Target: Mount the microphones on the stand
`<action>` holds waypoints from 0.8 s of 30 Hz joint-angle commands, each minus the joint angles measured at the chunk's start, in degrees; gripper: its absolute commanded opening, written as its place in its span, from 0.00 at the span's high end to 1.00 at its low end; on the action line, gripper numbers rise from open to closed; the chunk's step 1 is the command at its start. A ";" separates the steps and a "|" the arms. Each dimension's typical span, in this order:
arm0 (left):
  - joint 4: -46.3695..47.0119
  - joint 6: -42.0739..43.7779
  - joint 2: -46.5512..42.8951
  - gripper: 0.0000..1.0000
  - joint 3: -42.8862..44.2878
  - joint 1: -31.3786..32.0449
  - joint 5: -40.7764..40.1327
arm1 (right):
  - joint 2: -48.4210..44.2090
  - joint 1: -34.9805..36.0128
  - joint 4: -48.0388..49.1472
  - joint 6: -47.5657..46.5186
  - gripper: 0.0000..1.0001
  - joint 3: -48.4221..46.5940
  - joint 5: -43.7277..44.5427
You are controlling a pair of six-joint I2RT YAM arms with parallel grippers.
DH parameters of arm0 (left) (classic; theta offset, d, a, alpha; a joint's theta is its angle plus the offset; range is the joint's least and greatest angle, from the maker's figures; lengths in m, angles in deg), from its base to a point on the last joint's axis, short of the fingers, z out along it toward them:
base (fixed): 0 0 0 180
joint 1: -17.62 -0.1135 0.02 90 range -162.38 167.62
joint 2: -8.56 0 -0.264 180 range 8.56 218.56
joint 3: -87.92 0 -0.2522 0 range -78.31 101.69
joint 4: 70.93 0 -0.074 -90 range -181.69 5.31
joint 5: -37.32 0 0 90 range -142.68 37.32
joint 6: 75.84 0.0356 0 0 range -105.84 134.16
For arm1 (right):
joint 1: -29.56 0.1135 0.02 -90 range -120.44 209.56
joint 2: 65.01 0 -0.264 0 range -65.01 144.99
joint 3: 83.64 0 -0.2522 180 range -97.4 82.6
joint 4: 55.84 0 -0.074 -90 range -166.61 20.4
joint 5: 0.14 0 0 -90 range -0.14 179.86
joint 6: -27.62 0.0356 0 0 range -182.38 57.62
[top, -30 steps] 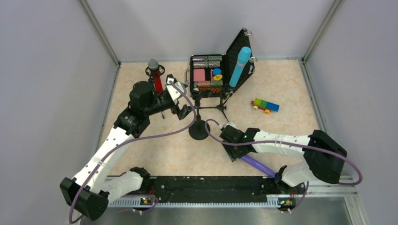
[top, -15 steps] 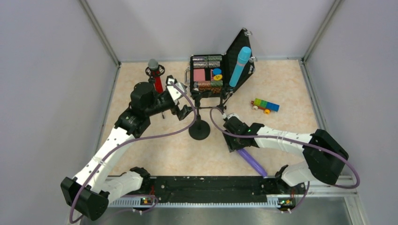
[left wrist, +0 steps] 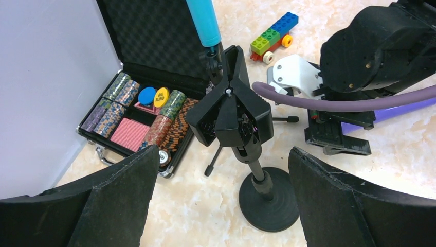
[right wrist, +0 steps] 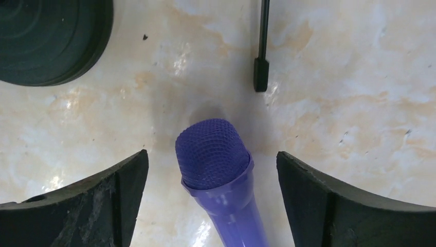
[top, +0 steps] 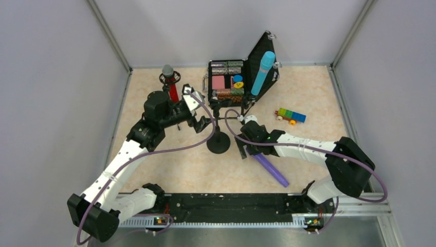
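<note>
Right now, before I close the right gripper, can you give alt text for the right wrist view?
A purple microphone lies on the marbled table, its mesh head between the two fingers of the open right gripper, touching neither. The stand's round black base sits at upper left, and a thin black rod at the top.

Your top camera looks down from behind both arm bases. Your left wrist camera faces the stand (left wrist: 230, 117) closely; your right wrist camera points down at a slant, sharing its base (right wrist: 51, 41) ahead-left.
</note>
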 commanded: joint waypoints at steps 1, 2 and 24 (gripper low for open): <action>3.74 -0.99 -1.23 0.01 -0.76 -0.30 0.89 | 1.37 -0.44 -0.02 -2.53 0.06 -2.99 4.87; 3.76 -1.12 -1.10 0.01 -0.72 -0.33 0.99 | 1.04 -0.45 -0.38 -2.65 0.06 -2.71 4.76; 2.88 -2.01 0.71 0.01 0.21 -1.39 0.86 | 2.31 -0.57 -5.01 5.76 0.72 -0.32 -3.04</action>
